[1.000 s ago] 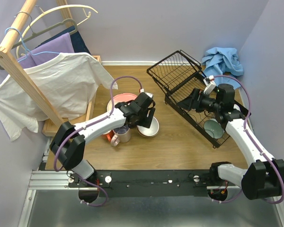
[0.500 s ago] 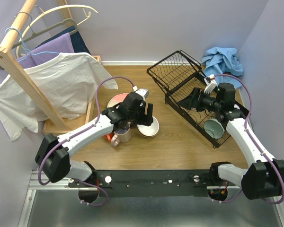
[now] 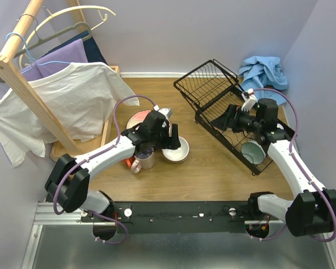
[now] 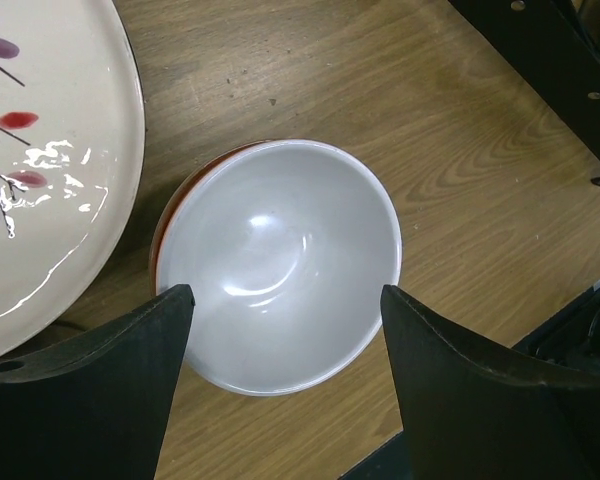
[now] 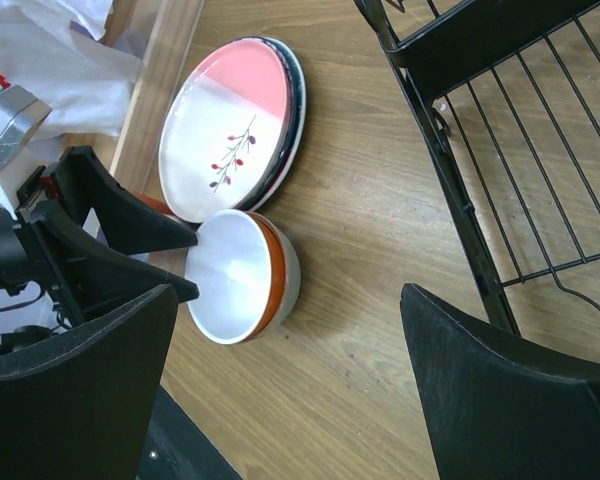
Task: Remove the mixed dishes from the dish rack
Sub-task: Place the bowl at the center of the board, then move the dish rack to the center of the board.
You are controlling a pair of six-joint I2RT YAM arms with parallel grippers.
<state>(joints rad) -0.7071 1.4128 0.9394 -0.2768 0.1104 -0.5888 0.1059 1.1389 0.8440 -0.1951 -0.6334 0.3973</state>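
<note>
The black wire dish rack (image 3: pixel 221 98) stands at the right and still holds a pale-green bowl (image 3: pixel 252 152). On the table a white bowl (image 3: pixel 176 150) sits nested in an orange-banded bowl; it shows in the left wrist view (image 4: pixel 280 265) and the right wrist view (image 5: pixel 238 275). The pink-and-cream sprig plate (image 5: pixel 230 130) lies on a stack beside it (image 3: pixel 139 119). A purple-inside mug (image 3: pixel 144 159) stands by the bowls. My left gripper (image 4: pixel 285 292) is open just above the white bowl (image 3: pixel 166 139). My right gripper (image 5: pixel 288 298) is open and empty over the rack's near side (image 3: pixel 228 117).
A wooden clothes rail with a white T-shirt (image 3: pixel 61 101) and hangers fills the left side. A blue cloth (image 3: pixel 263 73) lies behind the rack. The rack's raised basket end (image 3: pixel 204 83) stands at the back. An orange mug (image 3: pixel 126 161) sits left of the purple-inside one.
My left arm has swung its elbow out and its gripper has barely moved over the white bowl, which stays put. The right arm has not moved.
</note>
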